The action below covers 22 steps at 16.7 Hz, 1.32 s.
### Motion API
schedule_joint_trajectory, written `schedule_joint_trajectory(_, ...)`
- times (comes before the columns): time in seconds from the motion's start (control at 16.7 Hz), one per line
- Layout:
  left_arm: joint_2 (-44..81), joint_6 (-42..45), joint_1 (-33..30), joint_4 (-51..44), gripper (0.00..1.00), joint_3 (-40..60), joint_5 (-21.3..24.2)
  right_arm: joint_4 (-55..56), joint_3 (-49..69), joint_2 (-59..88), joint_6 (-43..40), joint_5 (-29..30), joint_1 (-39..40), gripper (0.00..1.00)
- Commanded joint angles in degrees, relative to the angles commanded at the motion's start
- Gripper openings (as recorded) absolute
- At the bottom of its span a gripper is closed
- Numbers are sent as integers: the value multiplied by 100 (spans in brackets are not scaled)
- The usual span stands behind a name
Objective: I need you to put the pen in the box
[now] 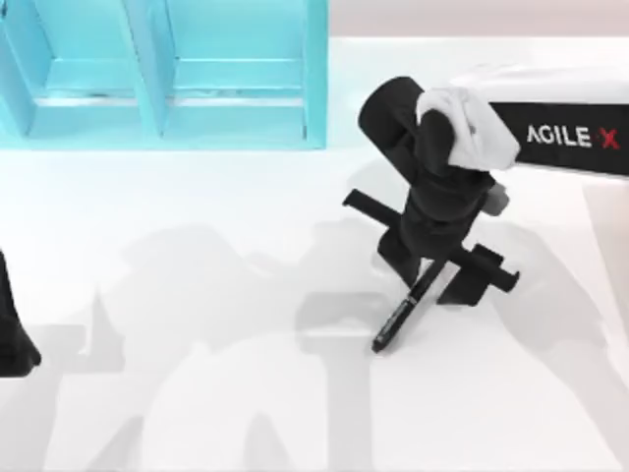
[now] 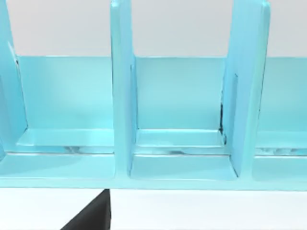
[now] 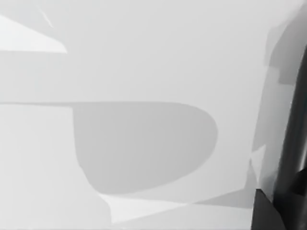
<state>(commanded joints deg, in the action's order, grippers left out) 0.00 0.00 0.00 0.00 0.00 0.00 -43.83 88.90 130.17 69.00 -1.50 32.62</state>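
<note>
The slim black pen (image 1: 405, 310) is held slanted above the white table right of the middle, its lower tip (image 1: 378, 344) pointing toward the front. My right gripper (image 1: 429, 279) hangs over the pen's upper end. It is closed on the pen, with one dark finger (image 1: 397, 256) on one side and the other on the opposite side. In the right wrist view a dark edge (image 3: 295, 143) runs along the side over shadowed table. The light blue box (image 1: 236, 128), split into compartments, stands at the back left; the left wrist view looks into its compartments (image 2: 180, 143). My left arm (image 1: 10, 334) is parked at the left edge.
White table surface (image 1: 246, 393) stretches between the pen and the box, crossed by grey shadows of the arms. The box's upright dividers (image 2: 122, 96) separate its compartments. The right arm's white and black housing (image 1: 550, 128) reaches in from the right edge.
</note>
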Motion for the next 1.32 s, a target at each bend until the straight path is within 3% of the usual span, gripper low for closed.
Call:
schedule_joint_trajectory(0.24, 0, 0, 0, 0, 100, 0, 0, -586, 86, -464, -209, 161, -33, 0)
schedule_joint_trajectory(0.78, 0, 0, 0, 0, 100, 0, 0, -2458, 1445, -934, -225, 156, -49, 0)
schedule_joint_trajectory(1.14, 0, 0, 0, 0, 100, 0, 0, -2504, 1492, -946, -225, 153, -52, 0)
schedule_joint_trajectory(1.32, 0, 0, 0, 0, 100, 0, 0, -2533, 1467, -992, -289, 149, -429, 0)
